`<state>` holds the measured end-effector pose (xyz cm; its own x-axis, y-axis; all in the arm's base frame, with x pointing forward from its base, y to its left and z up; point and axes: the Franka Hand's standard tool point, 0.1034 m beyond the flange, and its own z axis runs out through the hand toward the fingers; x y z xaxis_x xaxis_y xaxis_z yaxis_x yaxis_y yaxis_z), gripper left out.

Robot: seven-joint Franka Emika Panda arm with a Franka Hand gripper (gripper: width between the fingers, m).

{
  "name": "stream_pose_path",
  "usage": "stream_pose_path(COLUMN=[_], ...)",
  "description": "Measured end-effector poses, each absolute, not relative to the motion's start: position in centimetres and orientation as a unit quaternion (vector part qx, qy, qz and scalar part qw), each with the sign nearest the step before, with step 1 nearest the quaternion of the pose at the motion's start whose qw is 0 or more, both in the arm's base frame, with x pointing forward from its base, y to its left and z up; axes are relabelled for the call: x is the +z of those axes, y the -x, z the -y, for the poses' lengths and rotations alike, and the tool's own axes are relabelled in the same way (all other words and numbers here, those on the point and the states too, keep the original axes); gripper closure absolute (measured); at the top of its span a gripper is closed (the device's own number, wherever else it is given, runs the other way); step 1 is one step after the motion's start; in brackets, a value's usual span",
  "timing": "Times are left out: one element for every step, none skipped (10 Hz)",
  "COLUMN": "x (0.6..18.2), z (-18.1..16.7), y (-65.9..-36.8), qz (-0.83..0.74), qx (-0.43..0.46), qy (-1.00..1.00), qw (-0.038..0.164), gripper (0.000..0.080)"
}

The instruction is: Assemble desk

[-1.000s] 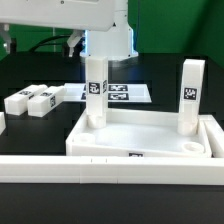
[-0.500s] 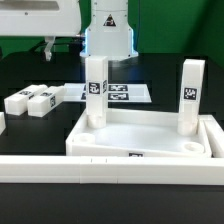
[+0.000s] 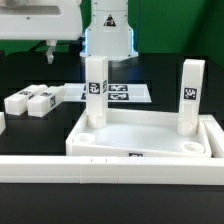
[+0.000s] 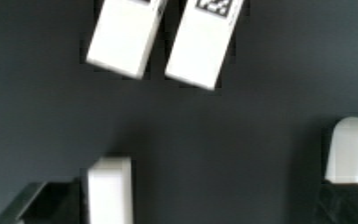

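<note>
The white desk top [image 3: 130,135] lies tray-like near the front. Two white legs stand upright in its far corners, one toward the exterior view's left [image 3: 94,95] and one toward its right [image 3: 190,95]. Two loose legs [image 3: 20,101] [image 3: 43,99] lie side by side on the black table at the exterior view's left. My gripper [image 3: 52,46] hangs high above and in front of them, touching nothing. In the wrist view the gripper [image 4: 197,206] is open, dark fingertips [image 4: 44,205] far apart. The two lying legs [image 4: 126,35] [image 4: 206,42] show ahead on the dark table.
The marker board [image 3: 122,93] lies behind the desk top. A long white border rail [image 3: 110,166] runs along the front and up the exterior view's right. The wrist view shows two more white pieces [image 4: 112,190] [image 4: 350,150] that I cannot identify.
The arm swung toward the exterior view's left, carrying the gripper a little farther out on that side. The jaws stayed open and no part moved.
</note>
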<state>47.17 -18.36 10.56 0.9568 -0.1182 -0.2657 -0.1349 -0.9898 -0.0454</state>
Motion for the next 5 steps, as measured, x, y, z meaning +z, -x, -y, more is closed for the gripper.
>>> stream_pose_path(x=[9.80,9.26,9.05,9.01,8.88], z=[18.53,18.44,18.22,17.72,17.82], y=[-46.30,-46.12,-46.56,-46.60,-46.44], qz=[-0.101,-0.117,-0.114,-0.109,-0.110], qx=[0.157,0.175,0.176,0.180,0.188], qy=[0.981,0.976,0.976,0.976,0.974], qw=[0.051,0.064,0.060,0.062,0.064], gripper=[0.0150,0.0150,0.0150,0.0150,0.0150])
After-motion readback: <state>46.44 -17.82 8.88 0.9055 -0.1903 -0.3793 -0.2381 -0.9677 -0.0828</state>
